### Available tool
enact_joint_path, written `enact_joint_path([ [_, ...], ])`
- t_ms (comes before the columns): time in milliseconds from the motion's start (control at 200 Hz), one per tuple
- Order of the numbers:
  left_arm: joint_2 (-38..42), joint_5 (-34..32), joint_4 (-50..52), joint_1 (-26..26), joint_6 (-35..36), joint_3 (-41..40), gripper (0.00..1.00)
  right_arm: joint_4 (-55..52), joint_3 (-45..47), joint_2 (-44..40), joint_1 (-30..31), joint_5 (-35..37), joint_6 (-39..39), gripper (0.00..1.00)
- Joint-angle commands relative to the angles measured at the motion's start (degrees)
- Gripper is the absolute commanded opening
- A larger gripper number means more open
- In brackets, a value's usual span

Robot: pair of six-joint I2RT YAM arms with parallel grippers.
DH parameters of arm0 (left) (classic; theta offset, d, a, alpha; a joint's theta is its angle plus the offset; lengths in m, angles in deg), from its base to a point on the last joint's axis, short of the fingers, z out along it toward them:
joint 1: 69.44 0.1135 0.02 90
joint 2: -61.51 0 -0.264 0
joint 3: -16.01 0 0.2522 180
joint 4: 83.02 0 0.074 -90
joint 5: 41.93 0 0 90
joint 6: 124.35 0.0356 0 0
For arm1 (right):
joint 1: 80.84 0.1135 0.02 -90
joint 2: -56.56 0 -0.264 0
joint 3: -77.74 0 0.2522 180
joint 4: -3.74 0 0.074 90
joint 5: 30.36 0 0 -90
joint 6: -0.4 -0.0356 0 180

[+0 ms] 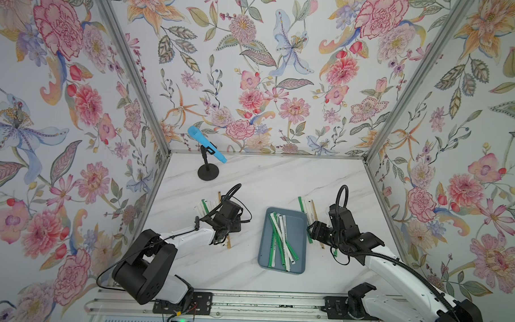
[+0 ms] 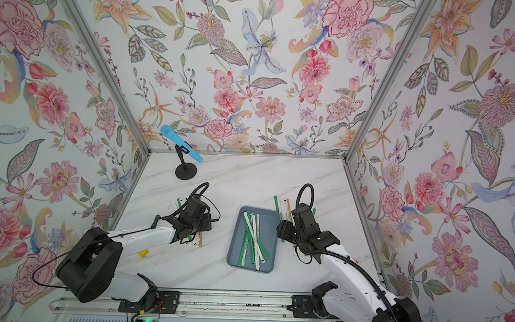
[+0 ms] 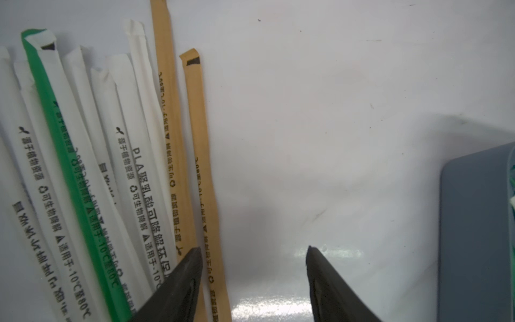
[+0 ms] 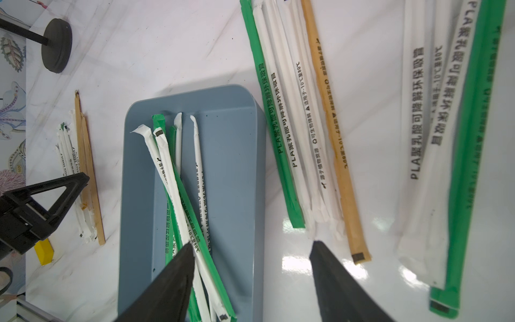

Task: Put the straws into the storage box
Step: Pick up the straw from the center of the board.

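The left gripper [image 3: 253,248] stands open over the left-hand pile, with a tan-brown straw [image 3: 201,167] lying loose between its jaws. The right gripper [image 4: 252,243] is open and empty at the right rim of the storage box [image 1: 296,228], which sits mid-table and holds several green and white straws [image 1: 280,242].

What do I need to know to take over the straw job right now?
Left claw: open, empty, low at the left pile, straddling a tan straw.
Right claw: open, empty, at the storage box edge, beside the right pile.
Done: several straws lie in the box.
Left: both piles, all on the table.
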Motion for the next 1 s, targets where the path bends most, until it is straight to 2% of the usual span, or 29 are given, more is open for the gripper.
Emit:
enact_joint_path([
  [0,-0.7,0.2,-1.9,0.6,1.6,-0.1,0.6,-1.9,1.2,-1.1,-0.6,0.0,0.8,0.68],
  [385,-3.5,-2.5,0.1,0.7,1.3,0.6,0.6,-2.1,1.3,-1.3,-1.2,-0.6,0.9,0.68],
  [635,-4.3,-2.1,-0.9,0.7,0.9,0.2,0.6,-2.1,1.4,-1.3,-1.3,-0.7,0.9,0.68],
  [916,-5.9,-1.6,-1.7,0.7,1.0,-0.1,0.58,-2.4,1.5,-1.8,-1.7,-0.8,1.0,0.68],
  [996,-5.9,-1.2,-2.1,0.7,1.2,-0.2,0.54,-2.4,1.5,-1.9,-1.8,-0.8,1.1,0.68],
])
